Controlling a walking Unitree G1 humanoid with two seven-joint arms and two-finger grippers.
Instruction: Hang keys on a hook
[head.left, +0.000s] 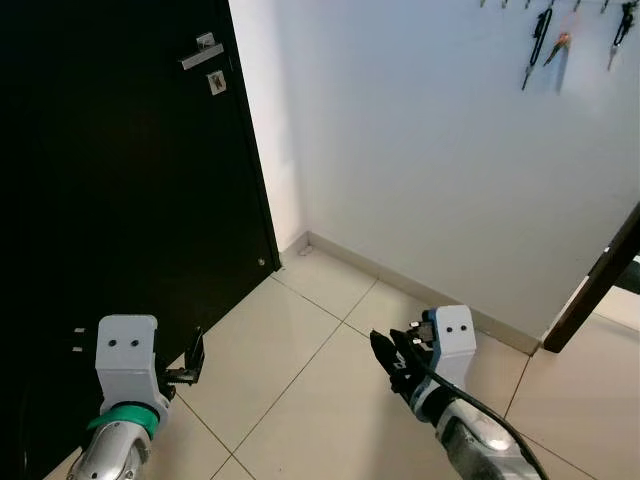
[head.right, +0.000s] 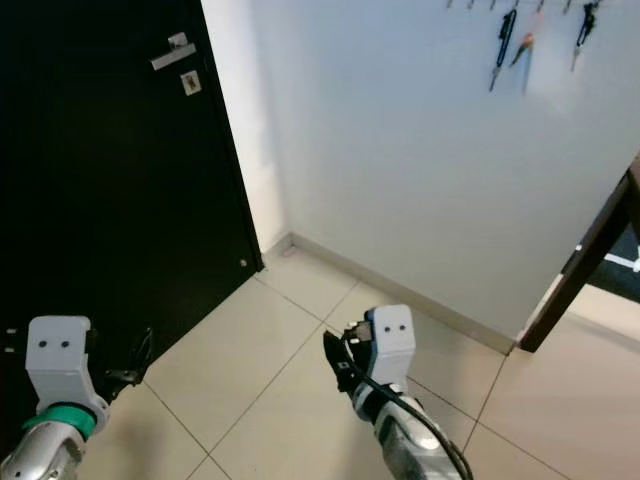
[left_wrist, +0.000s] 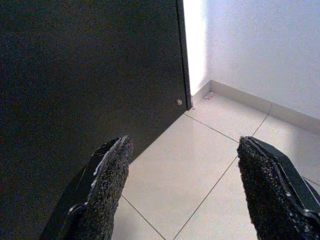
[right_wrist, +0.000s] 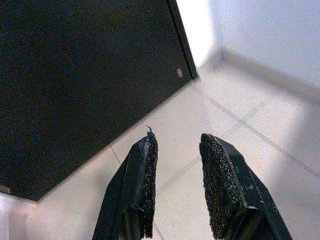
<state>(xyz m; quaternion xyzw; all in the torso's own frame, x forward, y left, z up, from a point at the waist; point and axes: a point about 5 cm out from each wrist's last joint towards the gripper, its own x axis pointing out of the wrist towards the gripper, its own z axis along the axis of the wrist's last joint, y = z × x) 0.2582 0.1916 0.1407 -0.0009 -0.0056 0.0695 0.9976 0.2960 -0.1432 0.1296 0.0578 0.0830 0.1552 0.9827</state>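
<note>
Several bunches of keys (head.left: 540, 38) hang from a row of hooks (head.left: 578, 5) high on the white wall, at the top right of the eye views; one has a red tag (head.left: 562, 42). Both arms are held low over the tiled floor, far below the keys. My left gripper (head.left: 195, 356) is beside the black door, and in the left wrist view its fingers (left_wrist: 107, 185) are spread wide with nothing between them. My right gripper (head.left: 382, 350) points toward the door, its fingers (right_wrist: 142, 170) a small gap apart and empty.
A black door (head.left: 120, 200) with a silver handle (head.left: 201, 56) fills the left side and meets the white wall (head.left: 400, 150) in a corner. A dark wooden post (head.left: 598, 284) leans in at the right. Beige floor tiles (head.left: 300, 350) spread out ahead.
</note>
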